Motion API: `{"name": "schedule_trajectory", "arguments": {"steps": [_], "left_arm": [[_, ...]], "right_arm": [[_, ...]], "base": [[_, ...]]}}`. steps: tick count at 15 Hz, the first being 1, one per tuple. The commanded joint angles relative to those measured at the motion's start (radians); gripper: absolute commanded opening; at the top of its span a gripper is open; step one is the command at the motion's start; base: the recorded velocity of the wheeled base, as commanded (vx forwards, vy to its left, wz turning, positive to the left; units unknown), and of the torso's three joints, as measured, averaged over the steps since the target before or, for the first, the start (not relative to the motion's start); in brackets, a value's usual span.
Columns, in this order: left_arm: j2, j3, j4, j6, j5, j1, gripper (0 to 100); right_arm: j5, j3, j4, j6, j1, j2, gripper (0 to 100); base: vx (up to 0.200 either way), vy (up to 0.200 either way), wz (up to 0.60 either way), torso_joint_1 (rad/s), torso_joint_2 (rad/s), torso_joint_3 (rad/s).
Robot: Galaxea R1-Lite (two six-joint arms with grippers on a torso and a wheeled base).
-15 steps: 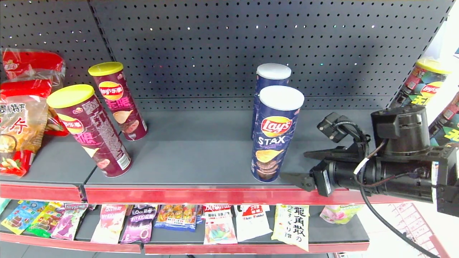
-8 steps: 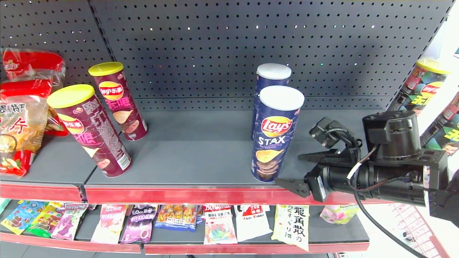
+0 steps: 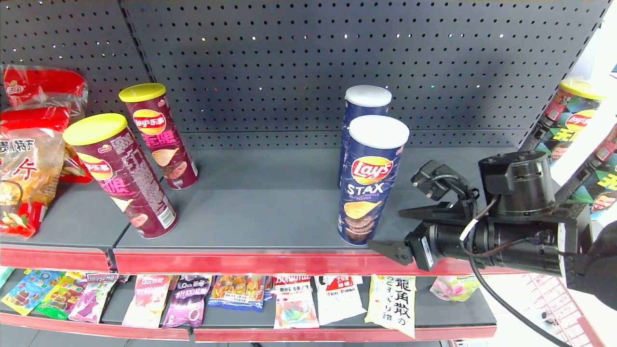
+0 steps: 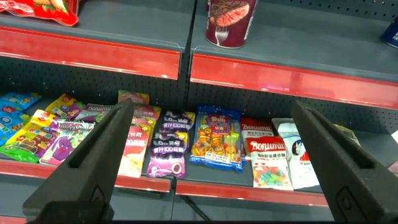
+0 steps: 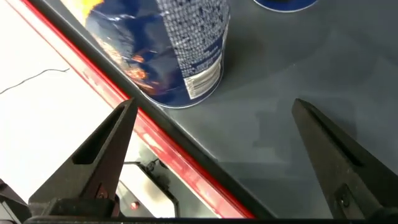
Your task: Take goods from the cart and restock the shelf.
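Note:
Two blue cans with white lids stand one behind the other on the grey shelf (image 3: 270, 202): the front can (image 3: 370, 185) near the red edge, the rear can (image 3: 365, 108) by the back panel. My right gripper (image 3: 385, 229) is open, level with the front can's base and just to its right, not touching it. In the right wrist view the same can (image 5: 186, 56) stands beyond the open right gripper (image 5: 214, 106), by the red lip (image 5: 155, 134). My left gripper (image 4: 211, 104) is open and holds nothing, facing the lower shelf (image 4: 286, 193).
Two maroon cans with yellow lids (image 3: 120, 176) (image 3: 158, 136) stand at the shelf's left, snack bags (image 3: 29, 159) beyond them. Sachets (image 3: 294, 301) fill the lower shelf. More cans (image 3: 573, 111) stand on the neighbouring rack at the right. A perforated panel (image 3: 289, 62) backs the shelf.
My right gripper has slid a little to the left and slightly down, closer to the front blue can's base. The cans have not moved.

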Motion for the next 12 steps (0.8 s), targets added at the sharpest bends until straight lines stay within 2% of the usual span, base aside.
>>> {"name": "schedule_trajectory", "arguments": {"steps": [1, 12], "left_arm": [[0.001, 0.0, 0.0, 0.0, 0.0, 0.0, 100], [0.001, 0.0, 0.0, 0.0, 0.0, 0.0, 100]], "right_arm": [[0.0, -0.002, -0.001, 0.0, -0.001, 0.007, 100], [-0.017, -0.033, 0.001, 0.003, -0.04, 0.041, 100]], "base": [[0.0, 0.0, 0.0, 0.0, 0.0, 0.0], [0.0, 0.0, 0.0, 0.0, 0.0, 0.0]]}}
